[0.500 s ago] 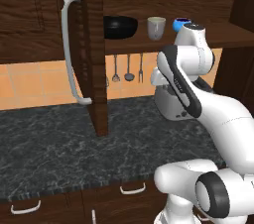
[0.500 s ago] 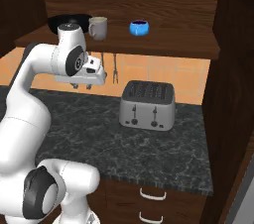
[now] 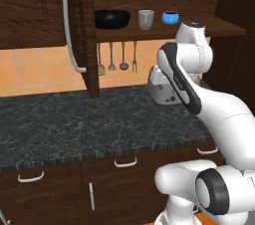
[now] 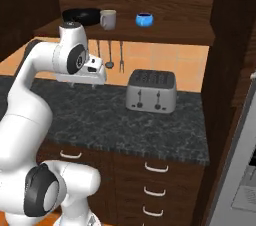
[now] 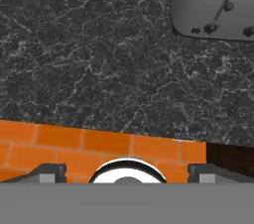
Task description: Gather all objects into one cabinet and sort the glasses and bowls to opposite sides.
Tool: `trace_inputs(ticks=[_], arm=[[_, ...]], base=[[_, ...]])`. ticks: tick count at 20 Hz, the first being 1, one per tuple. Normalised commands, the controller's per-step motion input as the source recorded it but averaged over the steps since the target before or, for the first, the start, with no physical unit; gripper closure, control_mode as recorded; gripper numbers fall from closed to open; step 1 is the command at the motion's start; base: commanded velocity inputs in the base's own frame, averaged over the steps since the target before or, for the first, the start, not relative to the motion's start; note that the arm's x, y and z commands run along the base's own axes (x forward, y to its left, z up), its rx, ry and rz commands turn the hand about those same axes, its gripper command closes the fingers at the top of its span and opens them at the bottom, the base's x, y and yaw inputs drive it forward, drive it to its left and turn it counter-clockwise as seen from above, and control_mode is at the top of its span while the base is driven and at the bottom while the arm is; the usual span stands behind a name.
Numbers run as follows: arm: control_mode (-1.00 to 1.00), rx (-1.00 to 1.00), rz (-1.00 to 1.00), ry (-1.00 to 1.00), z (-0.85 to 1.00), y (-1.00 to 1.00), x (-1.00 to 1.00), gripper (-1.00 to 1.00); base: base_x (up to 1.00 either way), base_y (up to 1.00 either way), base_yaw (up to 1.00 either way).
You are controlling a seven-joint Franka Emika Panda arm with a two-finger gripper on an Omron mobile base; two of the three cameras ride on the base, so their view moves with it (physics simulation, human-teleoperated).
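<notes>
since half a second before, our base backed away from the counter, but we saw the arm holding nearly the same pose over the counter (image 4: 165, 135), with the shelf items unmoved.

the black bowl (image 3: 112, 18), one mug (image 3: 145, 19) and the blue bowl (image 3: 170, 18) sat in a row on the open shelf (image 3: 219, 29), well apart from one another; we made out only one mug. the cabinet door (image 3: 82, 30) hung open beside the black bowl.

we judged the main risk to be the reach upward: the wrist sat below the shelf edge, so a careless lift could knock the shelf or sweep the mug into its neighbours. the toaster (image 4: 150, 90) stood near the hand, and a wide swing could clip it.

our gripper (image 4: 85, 84) pointed down at the counter, touching nothing. its fingertips (image 5: 47, 171) stood wide apart at the frame's bottom corners, spread fully as far as we could tell, and held nothing.
</notes>
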Motion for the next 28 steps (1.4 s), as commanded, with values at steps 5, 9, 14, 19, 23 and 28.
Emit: trace_inputs(ticks=[5,9,14,19,23,28], arm=[[1.0,0.0,0.0,0.0,0.0,0.0,0.0,-1.0],[1.0,0.0,0.0,0.0,0.0,0.0,0.0,-1.0],[1.0,0.0,0.0,0.0,0.0,0.0,0.0,-1.0],[1.0,0.0,0.0,0.0,0.0,0.0,0.0,-1.0],[1.0,0.0,0.0,0.0,0.0,0.0,0.0,-1.0],[1.0,0.0,0.0,0.0,0.0,0.0,0.0,-1.0]], base=[[-0.93,-0.01,0.36],[-0.53,0.03,0.62],[-0.15,0.24,0.84],[0.06,0.69,0.73],[0.26,0.68,0.71],[0.98,0.36,0.53]])
